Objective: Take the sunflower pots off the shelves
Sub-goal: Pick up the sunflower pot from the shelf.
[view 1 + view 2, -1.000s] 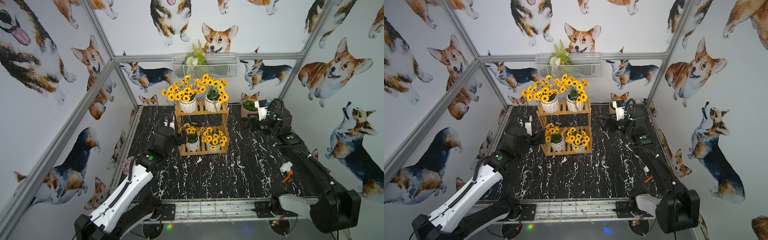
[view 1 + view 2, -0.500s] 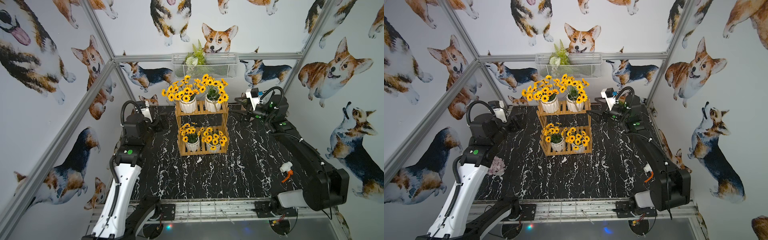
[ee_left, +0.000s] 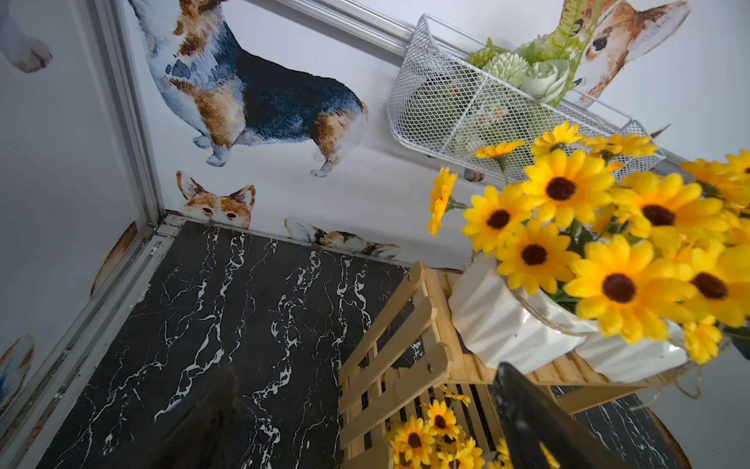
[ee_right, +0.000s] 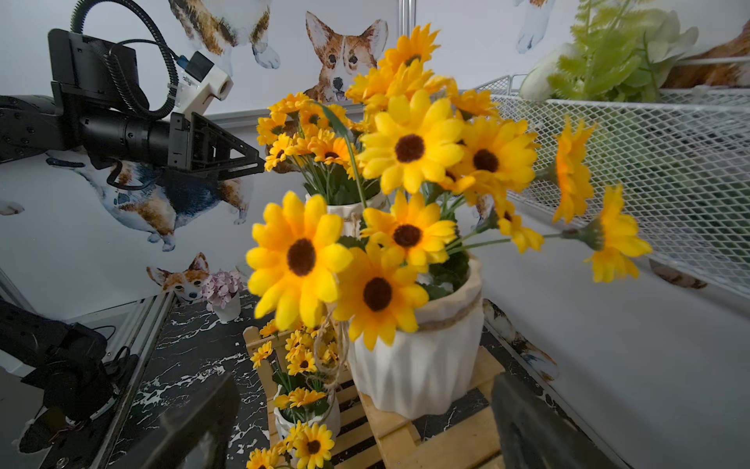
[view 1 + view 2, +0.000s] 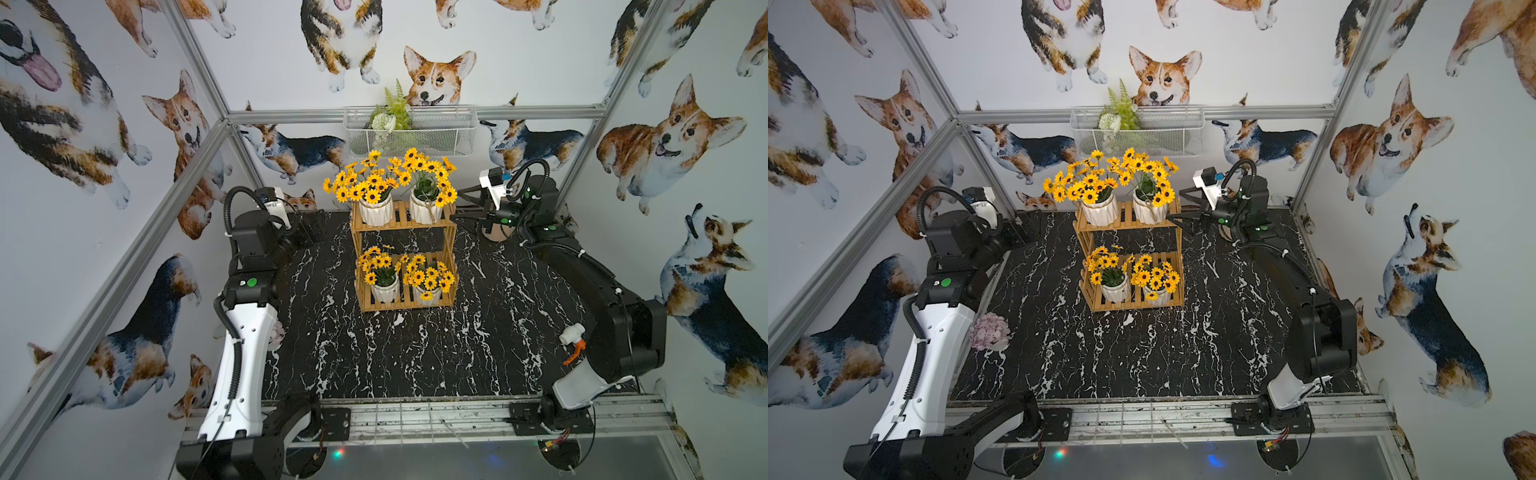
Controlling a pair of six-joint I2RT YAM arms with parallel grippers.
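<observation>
The light-wood shelves [image 5: 452,249] stand mid-table at the back. Two sunflower pots [image 5: 375,210] [image 5: 424,211] sit on the upper tier, and two more [image 5: 385,291] [image 5: 429,294] on the lower one. My right gripper [image 5: 457,205] hovers open just right of the upper tier. In the right wrist view the right-hand upper pot [image 4: 418,365] stands ahead of the open jaws, untouched. My left gripper [image 5: 316,222] is left of the rack at upper-tier height. It is open and empty, and the rack's end [image 3: 389,365] shows between its fingers.
A white wire basket [image 5: 409,133] with ferns and white flowers hangs on the back wall above the rack. A beige pot [image 5: 496,235] sits behind the right wrist. A pink-flower pot [image 5: 990,330] stands at the table's left edge beside my left arm.
My left gripper has swung from beside the lower tier to the back left and risen. The right gripper has moved left toward the upper tier. Both stayed open.
</observation>
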